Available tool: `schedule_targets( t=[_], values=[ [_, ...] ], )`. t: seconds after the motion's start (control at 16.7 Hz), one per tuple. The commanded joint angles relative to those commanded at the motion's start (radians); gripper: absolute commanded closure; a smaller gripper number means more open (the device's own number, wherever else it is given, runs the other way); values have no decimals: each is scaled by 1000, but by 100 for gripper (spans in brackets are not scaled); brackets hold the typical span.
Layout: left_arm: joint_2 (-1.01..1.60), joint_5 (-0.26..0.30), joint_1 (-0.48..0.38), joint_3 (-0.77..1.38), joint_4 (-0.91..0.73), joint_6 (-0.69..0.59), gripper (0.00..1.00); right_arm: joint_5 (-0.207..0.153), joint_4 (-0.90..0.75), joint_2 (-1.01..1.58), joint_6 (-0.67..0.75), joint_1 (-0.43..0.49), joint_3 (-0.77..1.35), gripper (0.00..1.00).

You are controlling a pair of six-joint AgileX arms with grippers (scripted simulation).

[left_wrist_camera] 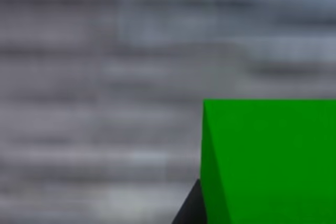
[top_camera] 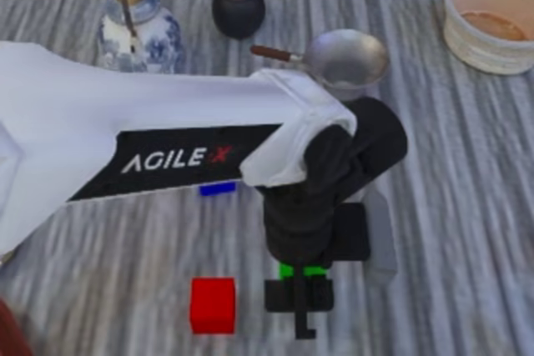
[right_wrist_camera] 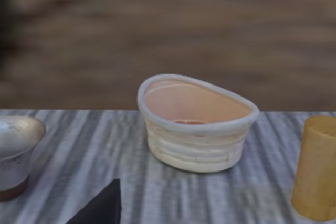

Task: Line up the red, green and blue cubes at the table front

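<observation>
Left gripper [top_camera: 300,293]: low over the counter [top_camera: 467,206] front, closed on the green cube [top_camera: 301,270], which sits between its fingers. Red cube [top_camera: 212,305]: front, just left of the gripper. Blue cube [top_camera: 217,189]: farther back, partly under the arm. Right gripper: state cannot be told.

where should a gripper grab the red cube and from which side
By two opposite flat side faces of the red cube, coming straight down from above. It sits flat on the table with its top fully exposed; the left gripper, on the green cube, stands apart from it.
</observation>
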Motion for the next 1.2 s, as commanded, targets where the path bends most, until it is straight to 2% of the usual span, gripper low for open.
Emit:
schedule_targets(
  t=[0.18, 0.42, 1.2],
  values=[
    [35, 1, -1, -53, 88, -3, 100, 0, 0, 0, 0, 0, 0, 0],
    [40, 1, -2, -60, 97, -4, 100, 0, 0, 0, 0, 0, 0, 0],
    [40, 1, -2, -60, 97, -4, 2, 0, 0, 0, 0, 0, 0, 0]
  ],
)
